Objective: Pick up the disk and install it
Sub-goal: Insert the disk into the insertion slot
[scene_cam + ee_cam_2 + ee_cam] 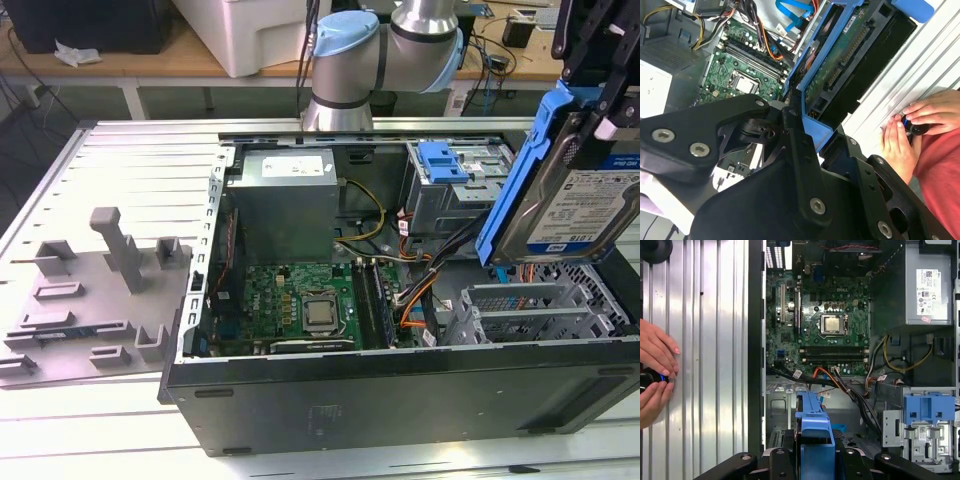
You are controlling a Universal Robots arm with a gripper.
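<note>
The disk [575, 205] is a silver hard drive with a white-and-blue label in blue carrier rails. It hangs tilted in the air above the open computer case's right end in the exterior view. My gripper [592, 105] is shut on its upper edge, with black fingers [606, 110] on both sides. The second wrist view shows the disk's underside [840, 67], a green circuit board framed in blue, clamped in my gripper [805, 112]. In the first wrist view the disk [815, 427] is an edge-on blue strip above the case interior.
The open computer case [400, 400] holds a motherboard [300, 305], a power supply [285, 200], loose cables [425, 285] and a metal drive cage with a blue bracket [442, 160]. Metal bays [530, 305] lie below the disk. A grey fixture tray [90, 300] lies left. A person's hands [655, 370] rest on the slatted table.
</note>
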